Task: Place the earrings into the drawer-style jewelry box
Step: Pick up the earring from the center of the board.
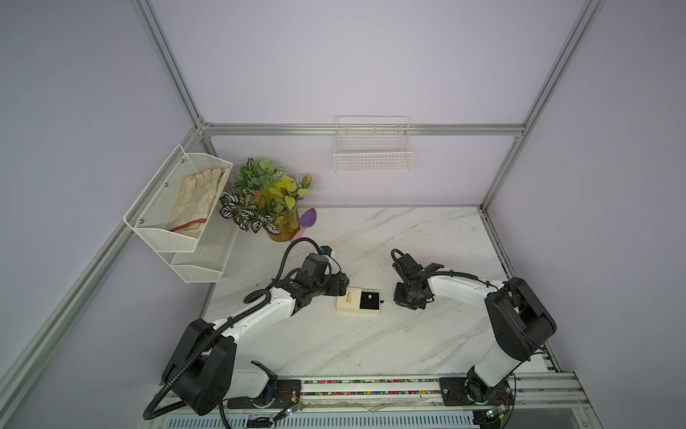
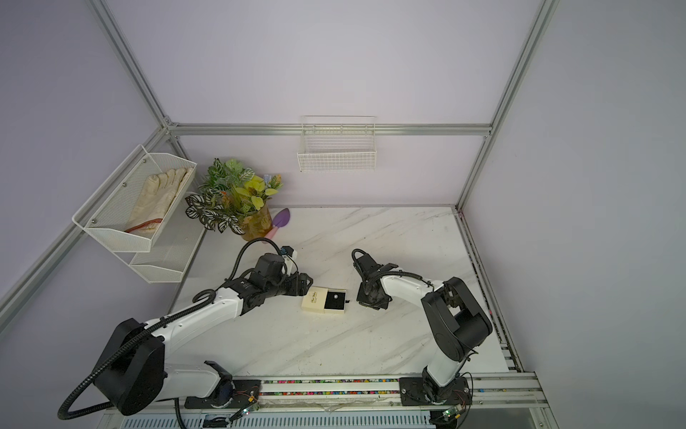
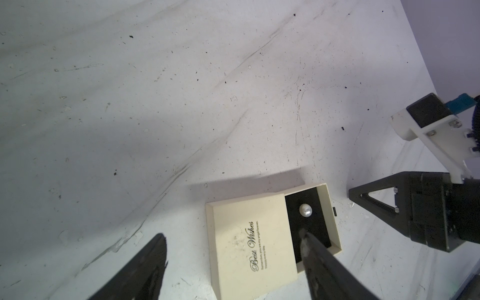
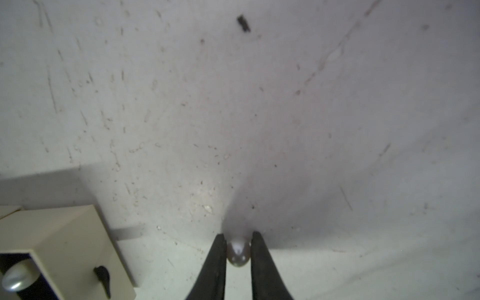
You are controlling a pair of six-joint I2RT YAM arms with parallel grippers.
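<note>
The drawer-style jewelry box [image 1: 349,299] [image 2: 314,299] lies mid-table, its cream cover [image 3: 244,233] bearing dark script. Its black-lined tray [image 4: 59,246] is slid out toward my right arm. One earring [image 1: 371,296] [image 2: 335,296] [image 3: 305,210] [image 4: 18,278] rests in the tray. My left gripper [image 3: 231,233] [image 1: 339,286] is open at the box's closed end, one finger over the tray, the other beside the cover. My right gripper [image 4: 239,234] [image 1: 406,297] is low on the table just past the pull tab [image 4: 102,275], shut on the second earring [image 4: 238,250].
A potted plant [image 1: 282,226] and a purple trowel [image 1: 307,218] stand at the back left. A mesh shelf [image 1: 148,223] holding gloves hangs on the left wall, and a wire basket [image 1: 373,148] hangs on the back wall.
</note>
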